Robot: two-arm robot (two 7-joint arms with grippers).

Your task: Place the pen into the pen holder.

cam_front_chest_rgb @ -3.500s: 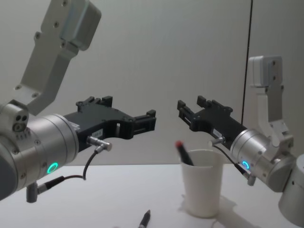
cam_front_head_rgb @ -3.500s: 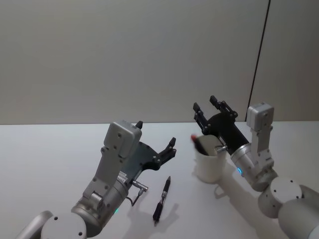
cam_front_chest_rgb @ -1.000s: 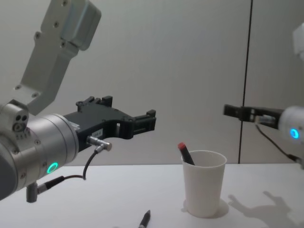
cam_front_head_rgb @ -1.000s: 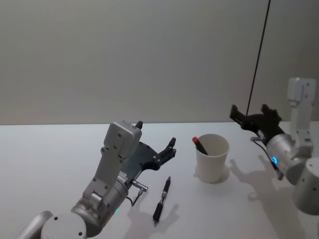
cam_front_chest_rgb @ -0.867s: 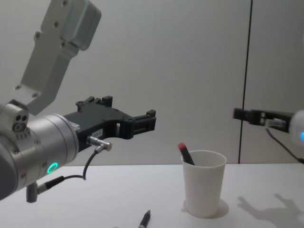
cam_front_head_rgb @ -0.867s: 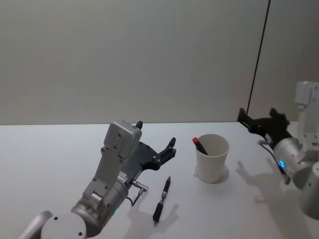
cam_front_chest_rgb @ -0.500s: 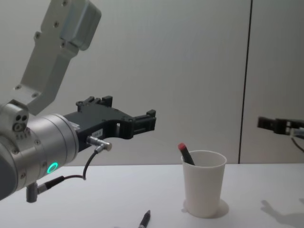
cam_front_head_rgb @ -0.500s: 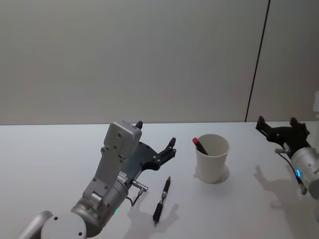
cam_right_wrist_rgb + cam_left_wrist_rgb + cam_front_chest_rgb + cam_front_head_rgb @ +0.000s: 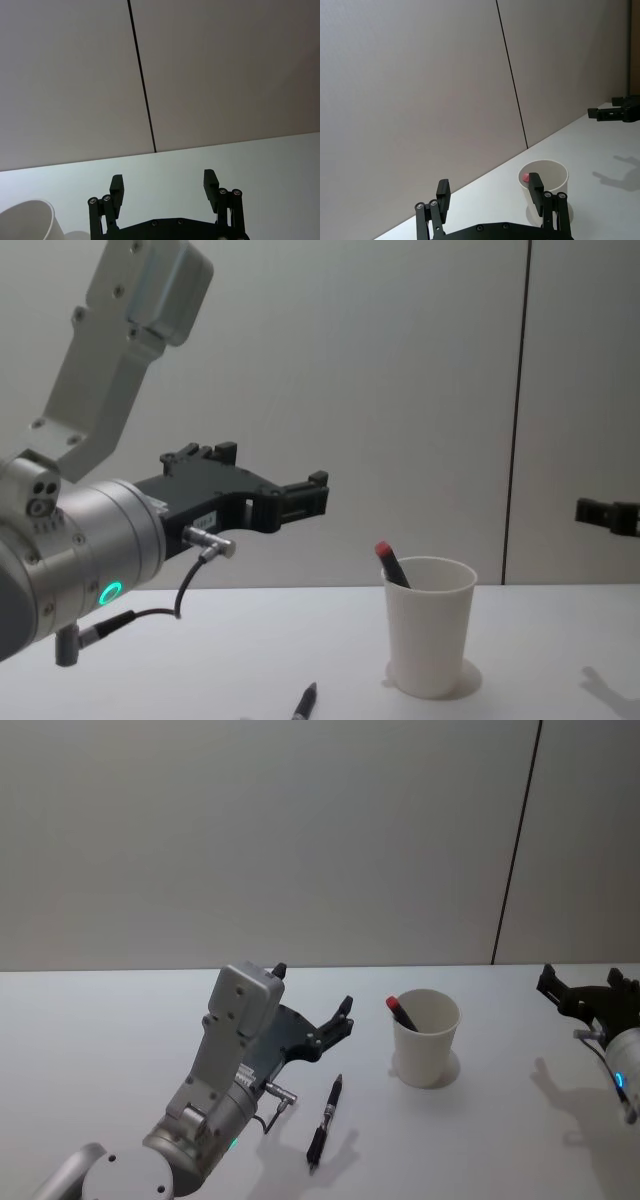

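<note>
Left gripper [image 9: 313,988], fingers spread and empty, hangs at 11 o'clock from the black pen [image 9: 325,1118] lying flat on the table [image 9: 110,1020], the pen holder [image 9: 428,1045] with a red-capped pen [image 9: 402,1012] at its 2 o'clock, open tabletop beyond toward the spread, empty right gripper [image 9: 580,983] at 3 o'clock.

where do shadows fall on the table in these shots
Head view: the right gripper throws a soft shadow on the table below it; the left gripper has a faint one alongside the black pen. Chest view: the cup shades a thin ring at its base.
</note>
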